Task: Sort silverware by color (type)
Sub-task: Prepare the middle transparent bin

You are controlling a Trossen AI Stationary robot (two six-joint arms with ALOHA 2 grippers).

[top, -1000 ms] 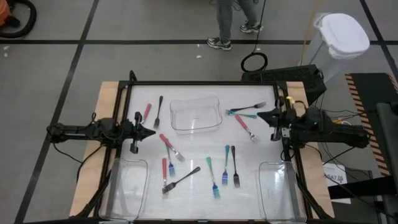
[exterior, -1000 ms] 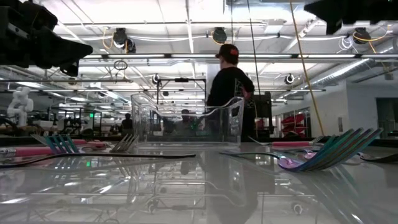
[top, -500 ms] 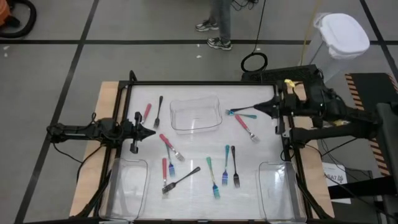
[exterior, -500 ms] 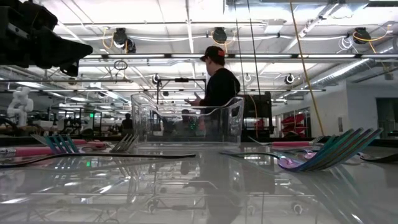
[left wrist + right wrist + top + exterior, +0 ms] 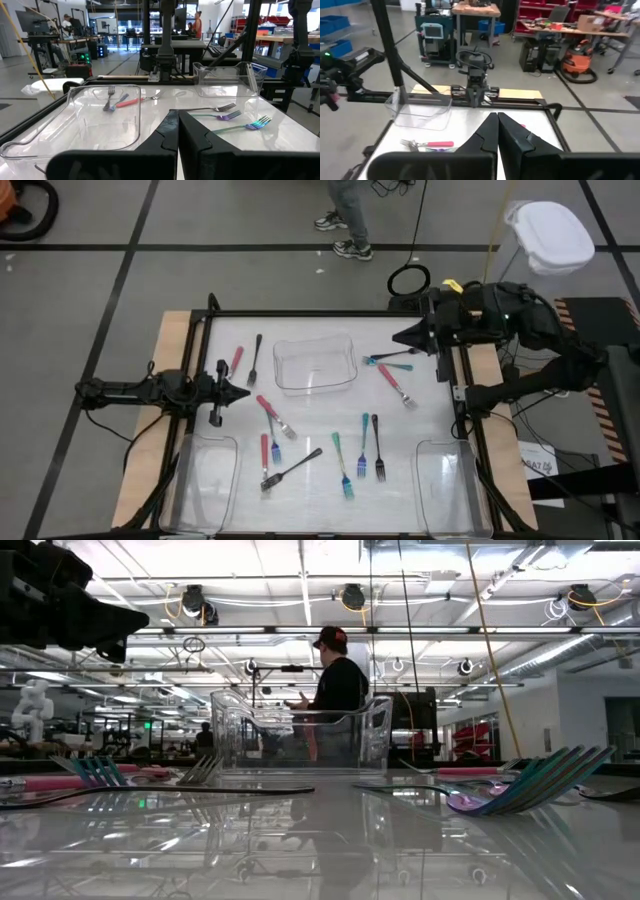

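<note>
High view: you are looking at the right gripper (image 5: 400,340) pinched closed on nothing, sitting raised over the far right edge of the white table (image 5: 320,500). The nearest silverware, a teal-handled fork (image 5: 392,364) and a dark fork (image 5: 398,354), is lying just ahead of and below its tip, long axes running crosswise toward the tip; a pink-handled fork (image 5: 395,384) is lying just beyond, angled away. The right arm looks clearly nearer to this cluster. The left gripper (image 5: 243,391) is waiting closed and empty at the left edge, with a pink-handled fork (image 5: 270,413) just past its tip. The other pieces are lying scattered mid-table among three clear trays (image 5: 315,364).

Low view: the glossy tabletop is mirroring the utensils; a person (image 5: 333,690) is standing in the room behind the far tray.

Left wrist view: its fingers (image 5: 192,135) are touching along their length, pointing across the table at forks near the far side.

Right wrist view: fingers (image 5: 512,137) are pressed together, the left arm's base showing opposite. Judgement: you are needing to open the jaws before descending.
</note>
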